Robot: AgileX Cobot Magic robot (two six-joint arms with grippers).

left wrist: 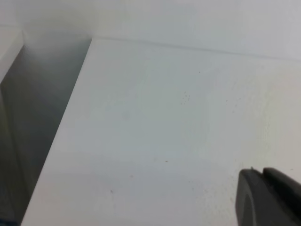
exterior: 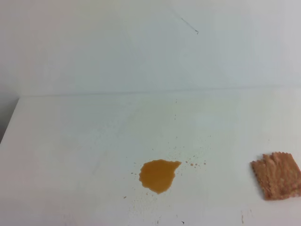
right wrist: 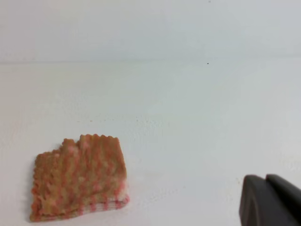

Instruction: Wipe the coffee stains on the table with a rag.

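In your high view the coffee stains (exterior: 159, 175) are sitting on the table (exterior: 70, 150) a little below the middle, toward 6 o'clock, with small specks spreading toward 2 o'clock of the blotch. The rag (exterior: 277, 175) is lying flat at 3 o'clock of the stains, well apart from them, near the right edge. No arm is showing there. In your right wrist view the rag (right wrist: 79, 177) is resting at 9 o'clock of the right gripper (right wrist: 270, 201), not touching it; its jaws are standing closed with nothing between them. In your left wrist view the left gripper (left wrist: 268, 197) is hanging over bare table (left wrist: 155, 122); its two dark fingers are showing pressed together, closed on nothing.
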